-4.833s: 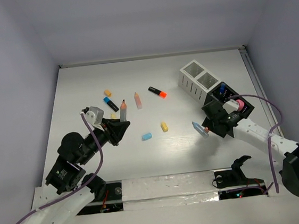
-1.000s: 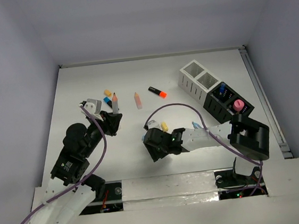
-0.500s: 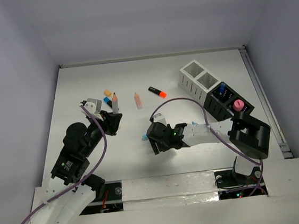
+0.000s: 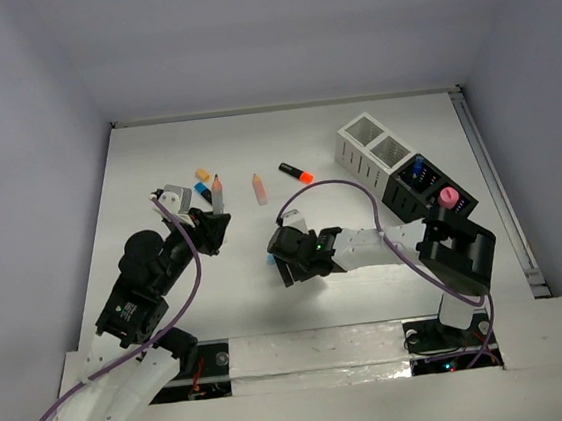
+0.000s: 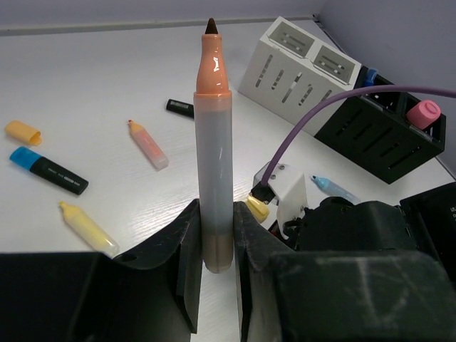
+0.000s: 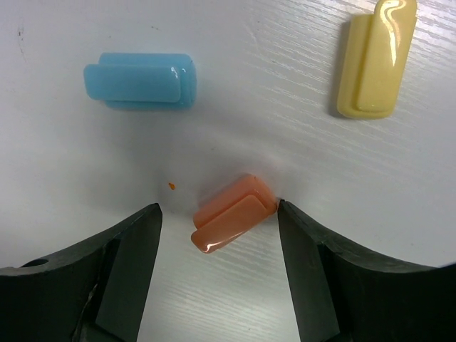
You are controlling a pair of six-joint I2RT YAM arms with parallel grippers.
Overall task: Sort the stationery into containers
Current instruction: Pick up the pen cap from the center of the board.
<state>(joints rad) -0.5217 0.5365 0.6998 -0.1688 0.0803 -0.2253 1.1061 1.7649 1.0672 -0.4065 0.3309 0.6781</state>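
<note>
The left gripper (image 5: 215, 239) is clamping an uncapped marker (image 5: 214, 135) by its base, the fingers pressing narrowly on either side of the grey barrel, the orange collar and dark nib pointing straight up. The right gripper (image 6: 217, 212) is hanging low over the table (image 4: 154, 153) with its fingers spread wide, straddling an orange cap (image 6: 231, 221) that is lying flat. Whether the cap's end is touching the finger on the right of that picture cannot be told. Only the right wrist camera is catching this cap; from overhead the gripper's body is covering it. A blue cap (image 6: 142, 80) and a yellow cap (image 6: 376, 57) are lying just beyond the fingers, well apart from each other. The left wrist view is showing, behind the held marker, a yellow marker (image 5: 89, 228), a blue-capped black marker (image 5: 46, 167), an amber cap (image 5: 23, 131) and a peach marker (image 5: 147, 144), plus a pale blue marker (image 5: 333, 189) beside the right arm. The overhead view alone is showing the whole black marker with an orange cap (image 4: 297, 174). At the table's right side the white containers (image 4: 375, 148) are adjoining the black containers (image 4: 422, 194), with a pink cylinder (image 4: 447, 196) standing in the nearest black box.
</note>
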